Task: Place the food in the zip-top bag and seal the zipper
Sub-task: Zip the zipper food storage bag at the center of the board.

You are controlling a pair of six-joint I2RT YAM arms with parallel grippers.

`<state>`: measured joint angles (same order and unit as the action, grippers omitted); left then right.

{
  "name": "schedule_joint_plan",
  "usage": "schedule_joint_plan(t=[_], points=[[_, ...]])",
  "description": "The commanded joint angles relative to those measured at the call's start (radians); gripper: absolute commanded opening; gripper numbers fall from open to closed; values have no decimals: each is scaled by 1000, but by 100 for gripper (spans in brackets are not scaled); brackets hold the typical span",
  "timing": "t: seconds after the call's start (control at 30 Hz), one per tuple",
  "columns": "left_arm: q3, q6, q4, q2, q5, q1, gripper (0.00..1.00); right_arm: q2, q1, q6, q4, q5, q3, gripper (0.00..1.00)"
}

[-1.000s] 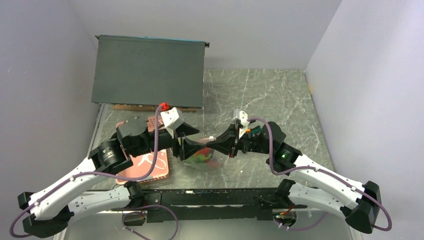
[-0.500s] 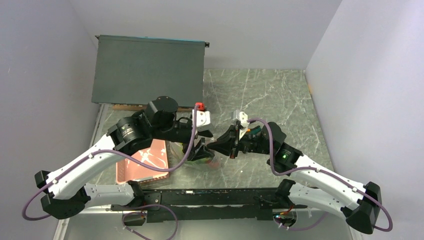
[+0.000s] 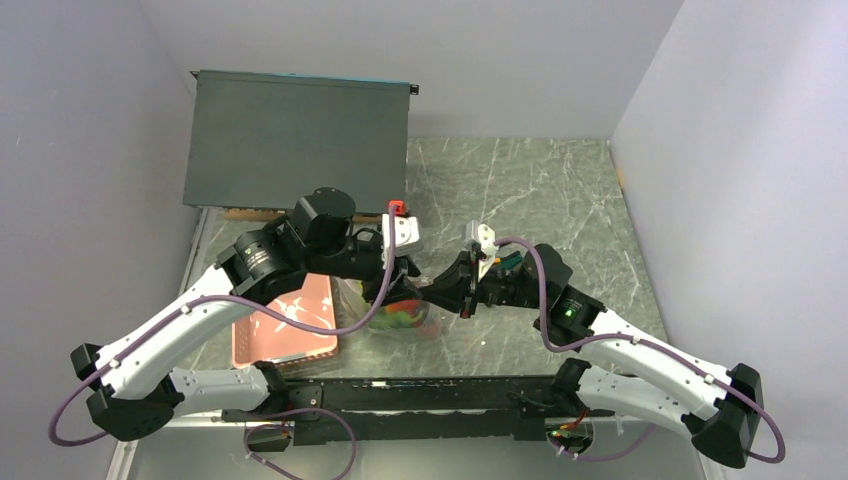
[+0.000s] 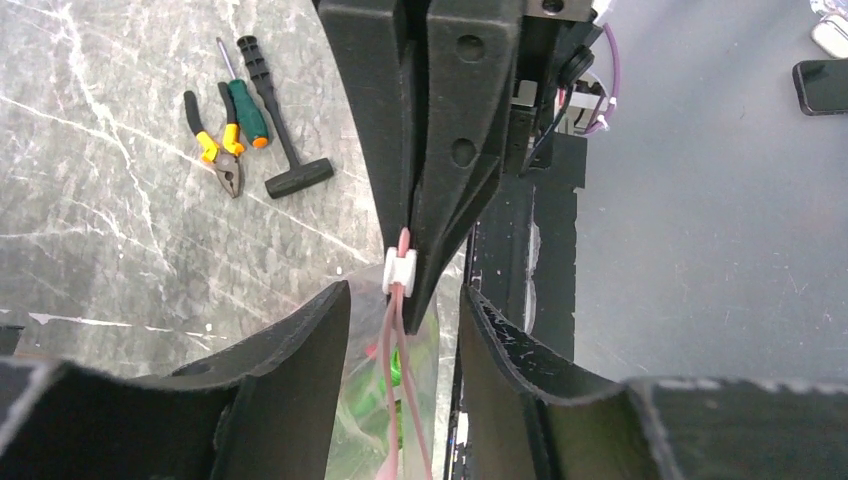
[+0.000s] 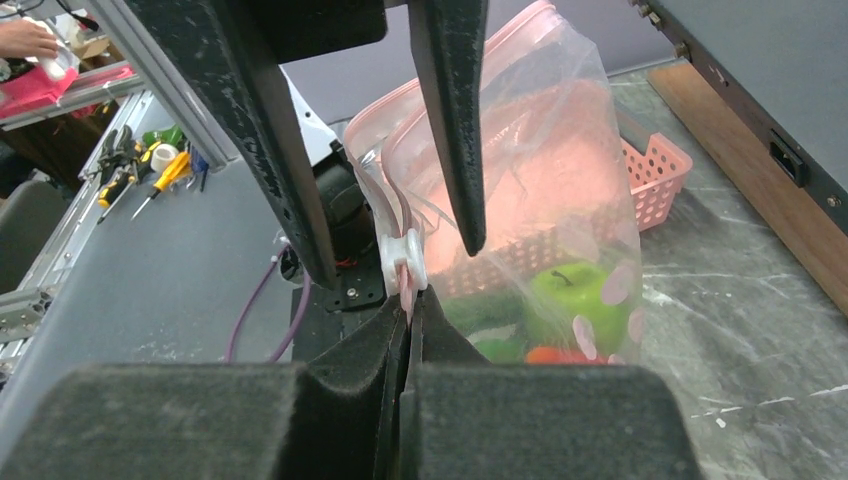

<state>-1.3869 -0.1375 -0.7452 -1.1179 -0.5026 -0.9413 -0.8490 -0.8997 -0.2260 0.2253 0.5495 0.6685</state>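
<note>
The clear zip-top bag (image 3: 402, 318) hangs upright between my grippers. It holds the food: a green apple (image 5: 568, 296), a red-orange fruit (image 5: 556, 355) and green pods (image 5: 478, 318). My right gripper (image 5: 410, 300) is shut on the end of the pink zipper (image 4: 392, 345), right beside its white slider (image 5: 404, 260); it also shows in the top view (image 3: 434, 290). My left gripper (image 4: 405, 292) is open and its fingers (image 4: 290, 370) straddle the zipper just behind the slider (image 4: 400, 270) without touching it; it also shows in the top view (image 3: 392, 292).
A pink slotted basket (image 3: 285, 335) stands left of the bag, also behind it in the right wrist view (image 5: 655, 165). A dark box (image 3: 295, 140) fills the back left. Pliers (image 4: 222, 158), a screwdriver and a black tool lie on the marble beside the right arm.
My left arm has shifted slightly and turned, keeping its open gripper over the bag's mouth by the slider. The right gripper has held still on the zipper end.
</note>
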Motion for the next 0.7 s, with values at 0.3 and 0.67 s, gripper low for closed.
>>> schedule_joint_plan(t=[0.3,0.67], points=[[-37,-13,32,-53,-90,22,49,12,4,31,47,26,24,0],[-51,-13,44,-58,-100,26,47,13,4,34,51,31,17,0]])
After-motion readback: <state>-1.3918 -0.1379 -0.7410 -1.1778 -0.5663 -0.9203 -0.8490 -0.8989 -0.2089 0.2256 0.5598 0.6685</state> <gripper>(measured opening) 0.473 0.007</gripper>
